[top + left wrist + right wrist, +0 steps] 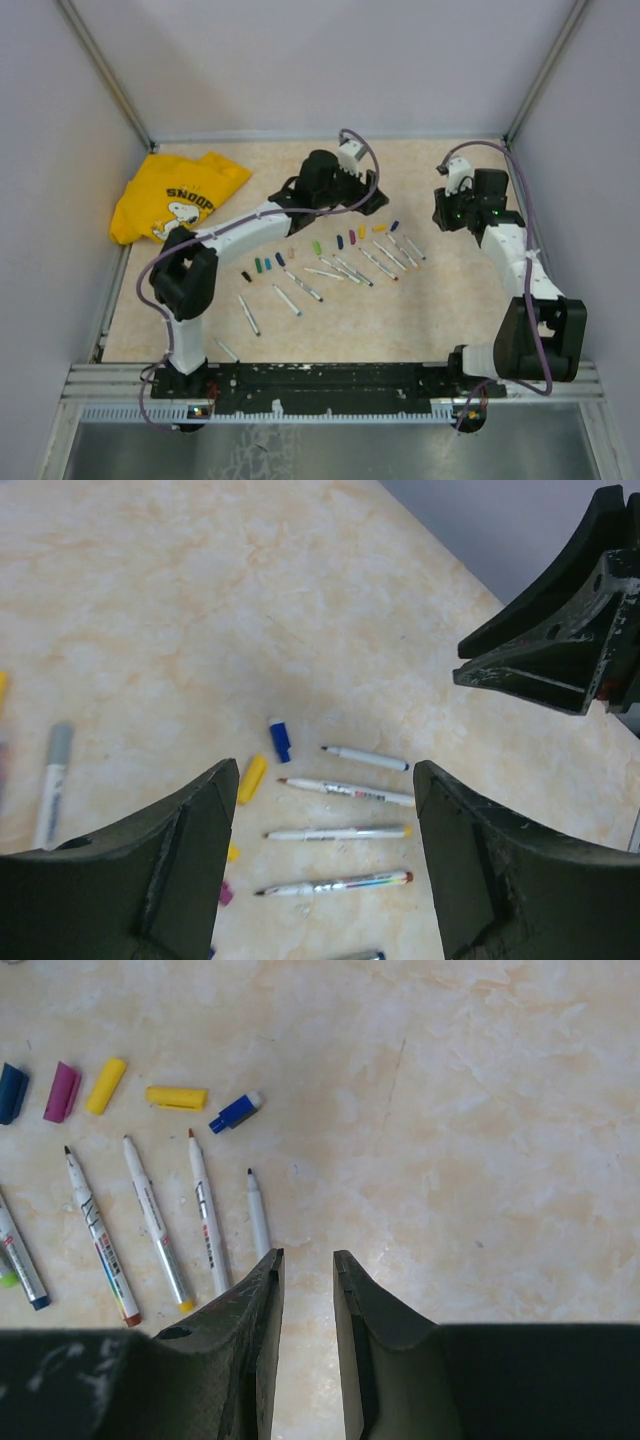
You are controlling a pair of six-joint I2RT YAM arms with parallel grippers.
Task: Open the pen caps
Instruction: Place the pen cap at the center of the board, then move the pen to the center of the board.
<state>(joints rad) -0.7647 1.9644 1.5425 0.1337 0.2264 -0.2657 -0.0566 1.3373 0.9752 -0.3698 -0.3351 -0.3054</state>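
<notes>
Just ahead of the left end effector (325, 775), loose pen caps (280, 740).

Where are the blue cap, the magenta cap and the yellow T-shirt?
blue cap (232, 1113), right wrist view, middle of its blue body.
magenta cap (62, 1091), right wrist view, centre of the cap.
yellow T-shirt (182, 198), top external view, on the printed front.

Roughly eleven pen caps (351, 238), ten pens (248, 314), one yellow shirt (175, 200).

Left wrist view: purple cap (227, 892) half hidden behind left pincer (325, 778); grey-tipped pen (52, 780) at left, blurred. Right wrist view: dark blue cap (10, 1092) cut by left edge; thin pen (257, 1210), tail hidden behind left pincer.
</notes>
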